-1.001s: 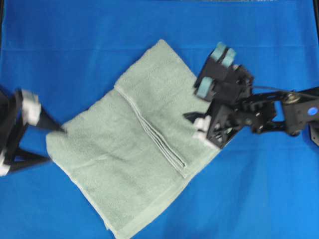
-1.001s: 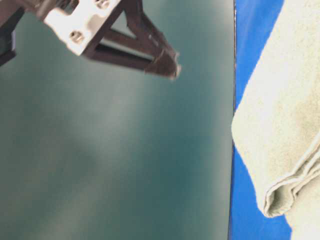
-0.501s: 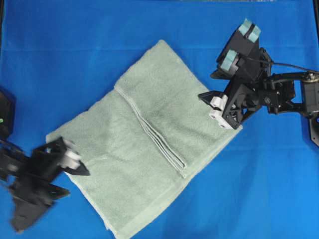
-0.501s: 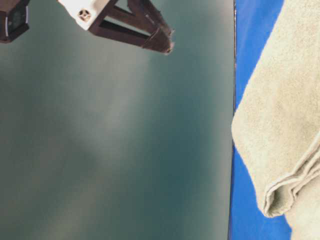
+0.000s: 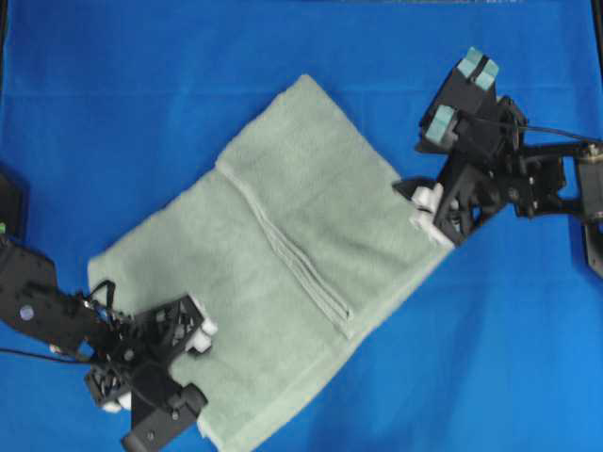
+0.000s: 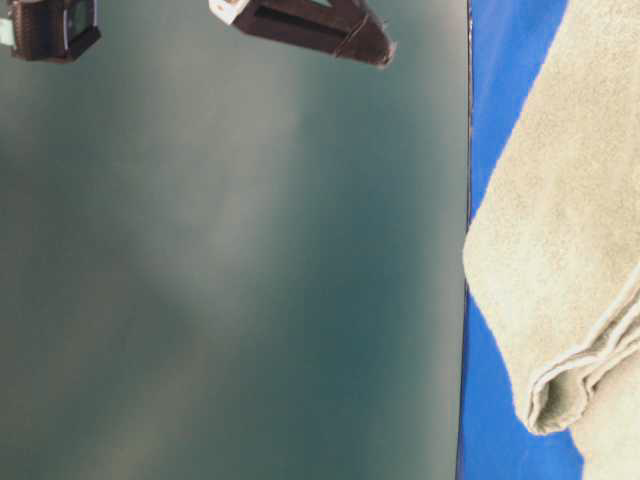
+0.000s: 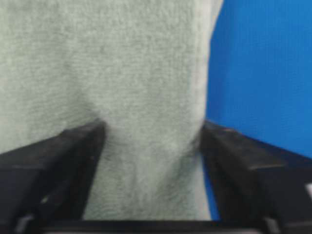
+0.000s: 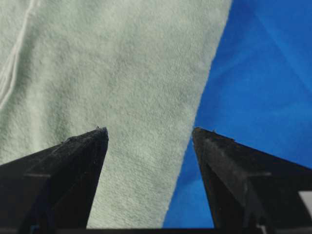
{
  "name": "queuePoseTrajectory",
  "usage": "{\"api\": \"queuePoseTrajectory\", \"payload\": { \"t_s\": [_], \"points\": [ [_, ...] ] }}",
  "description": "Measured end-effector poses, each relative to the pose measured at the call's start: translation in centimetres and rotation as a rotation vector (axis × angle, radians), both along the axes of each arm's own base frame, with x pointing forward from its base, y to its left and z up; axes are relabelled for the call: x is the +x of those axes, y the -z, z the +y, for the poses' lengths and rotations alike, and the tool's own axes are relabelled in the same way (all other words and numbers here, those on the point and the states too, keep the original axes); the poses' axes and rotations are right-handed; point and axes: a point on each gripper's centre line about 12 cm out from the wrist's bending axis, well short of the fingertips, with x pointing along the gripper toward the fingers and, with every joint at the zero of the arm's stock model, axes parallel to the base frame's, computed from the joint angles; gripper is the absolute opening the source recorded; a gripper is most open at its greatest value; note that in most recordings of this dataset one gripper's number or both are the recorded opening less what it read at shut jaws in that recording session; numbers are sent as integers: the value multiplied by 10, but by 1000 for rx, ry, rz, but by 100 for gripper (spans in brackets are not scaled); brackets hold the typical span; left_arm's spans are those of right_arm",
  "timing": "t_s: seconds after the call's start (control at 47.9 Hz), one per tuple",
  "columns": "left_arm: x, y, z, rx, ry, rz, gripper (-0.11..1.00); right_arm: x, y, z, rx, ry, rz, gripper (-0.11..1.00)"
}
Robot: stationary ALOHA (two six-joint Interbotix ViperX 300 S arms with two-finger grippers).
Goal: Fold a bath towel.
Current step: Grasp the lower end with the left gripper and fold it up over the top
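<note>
You see towel point(image 5: 283, 254): fuzzy matt terry cloth, flat smoother hems. Backdrop point(image 5: 141, 94): smooth matt blue cloth. Your gripper fingers point(image 8: 63, 180): matt black plastic.

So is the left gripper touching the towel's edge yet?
Touching. In the left wrist view the bath towel bunches up between the left gripper fingers, its edge pressed against the right finger; jaws not yet shut.
</note>
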Motion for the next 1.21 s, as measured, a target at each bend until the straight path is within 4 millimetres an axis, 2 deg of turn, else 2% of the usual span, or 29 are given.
{"api": "queuePoseTrajectory", "payload": {
  "t_s": [0.125, 0.188, 0.313, 0.417, 0.542, 0.626, 0.751, 0.835, 0.96, 1.085, 1.148, 1.21],
  "points": [
    [0, 1, -1, 9, 17, -5, 24, -6, -1, -1, 0, 1, -6, 67],
    [0, 2, -1, 15, 23, -4, 11, -10, -3, -1, 1, 1, -13, 67],
    [-2, 1, 1, 30, 13, 31, 9, -19, -5, -2, 0, 4, -23, 67],
    [-3, -10, 5, 61, 2, 77, 9, -32, -8, -5, -7, 23, -17, 67],
    [4, -45, 14, 121, -16, 120, 9, -54, -12, -10, -26, 64, 6, 67],
    [14, -70, 28, 198, -39, 140, 9, -69, -17, -15, -41, 94, 19, 67],
    [43, -106, 68, 380, -87, 140, 9, -90, -20, -20, -65, 122, 45, 67],
    [67, -122, 95, 469, -102, 123, 9, -101, -22, -22, -79, 128, 55, 67],
    [121, -135, 144, 585, 8, 52, 9, -108, -22, -23, -94, 113, 61, 67],
    [166, -125, 192, 651, 88, 17, 9, -108, -16, -23, -100, 107, 83, 67],
    [187, -108, 212, 652, 120, 16, 9, -108, -13, -22, -101, 101, 90, 67],
    [203, -89, 221, 621, 124, 17, 9, -108, -10, -22, -100, 95, 89, 67]
  ]
}}
